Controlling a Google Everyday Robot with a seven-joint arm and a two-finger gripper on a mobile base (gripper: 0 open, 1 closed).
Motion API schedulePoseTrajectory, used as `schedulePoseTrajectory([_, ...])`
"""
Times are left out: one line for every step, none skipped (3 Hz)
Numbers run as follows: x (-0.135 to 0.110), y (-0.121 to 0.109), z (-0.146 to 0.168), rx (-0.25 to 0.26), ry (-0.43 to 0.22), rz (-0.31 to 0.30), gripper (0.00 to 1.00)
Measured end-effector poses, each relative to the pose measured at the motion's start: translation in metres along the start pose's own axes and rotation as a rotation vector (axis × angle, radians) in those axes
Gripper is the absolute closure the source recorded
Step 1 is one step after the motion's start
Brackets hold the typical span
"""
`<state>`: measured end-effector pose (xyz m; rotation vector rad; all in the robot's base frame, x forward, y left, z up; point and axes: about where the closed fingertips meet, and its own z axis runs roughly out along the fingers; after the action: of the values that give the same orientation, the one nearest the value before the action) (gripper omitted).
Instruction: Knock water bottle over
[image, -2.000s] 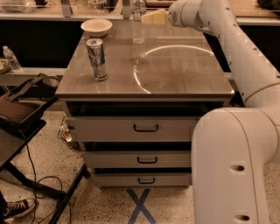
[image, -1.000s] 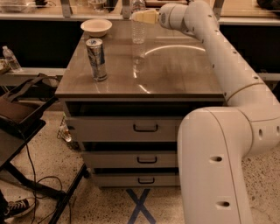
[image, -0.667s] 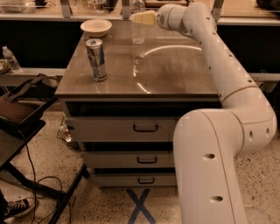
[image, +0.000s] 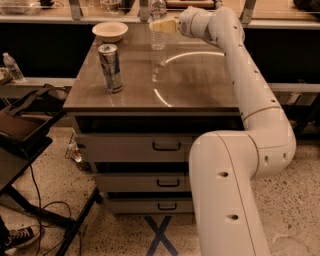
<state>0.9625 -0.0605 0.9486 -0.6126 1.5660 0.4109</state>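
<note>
Worktop (image: 200, 85), left to right: a drink can (image: 110, 67) stands upright near the left edge, with a bowl (image: 110, 31) behind it at the far edge. The water bottle (image: 158, 41) stands upright at the far centre. The pincer (image: 162, 25) meets the bottle's middle from the right, apparently touching. Whether the pincer is wide or narrow cannot be told. The arm (image: 250, 95) reaches in from the right.

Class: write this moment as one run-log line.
gripper: at water bottle middle, contact unclear | water bottle: upright, far edge of table | can: upright, front left | bowl: far left
</note>
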Motion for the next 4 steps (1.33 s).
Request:
schedulePoseTrajectory([0.001,0.009,0.009,-0.014,0.017,0.008,0.00])
schedulePoseTrajectory([-0.001,0.016,0.015,-0.019,0.025,0.023,0.00])
schedulePoseTrajectory([0.001,0.020,0.021,-0.022,0.028,0.042,0.00])
schedulePoseTrajectory([0.000,0.022,0.026,-0.024,0.011,0.027,0.00])
